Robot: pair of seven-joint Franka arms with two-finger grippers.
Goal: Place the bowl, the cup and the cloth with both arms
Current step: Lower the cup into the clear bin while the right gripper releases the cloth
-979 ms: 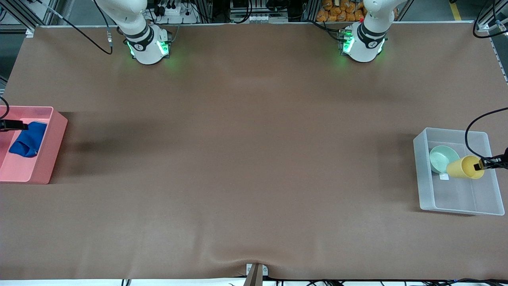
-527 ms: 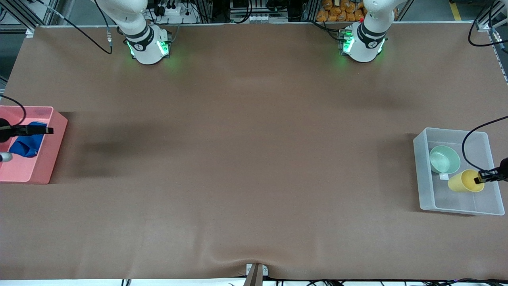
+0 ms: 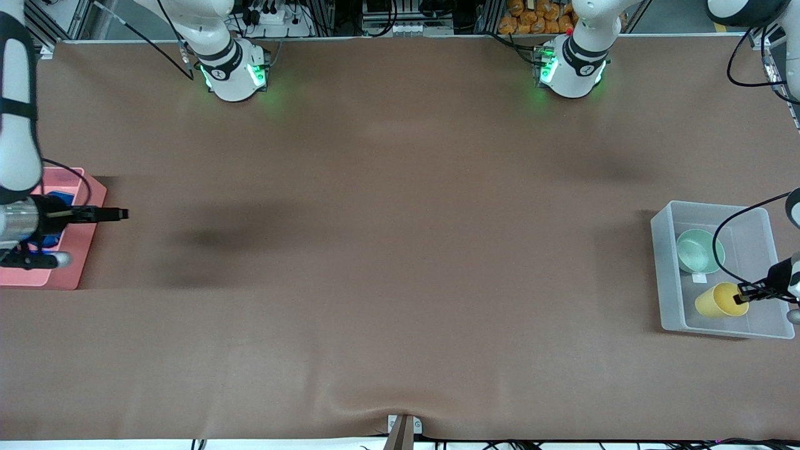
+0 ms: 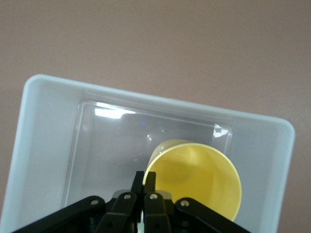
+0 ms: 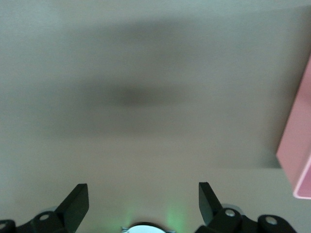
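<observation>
I count two arms on my rig, each with one gripper: the left gripper (image 3: pixel 742 296) and the right gripper (image 3: pixel 122 214), so two grippers in all. On the table I see two bins, one clear bin (image 3: pixel 662 275) and one pink bin (image 3: pixel 84 262). For the items I count one yellow cup (image 3: pixel 719 301), one mint-green bowl (image 3: pixel 697 250) and one blue cloth (image 3: pixel 61 200), which makes three loose things in total.
</observation>
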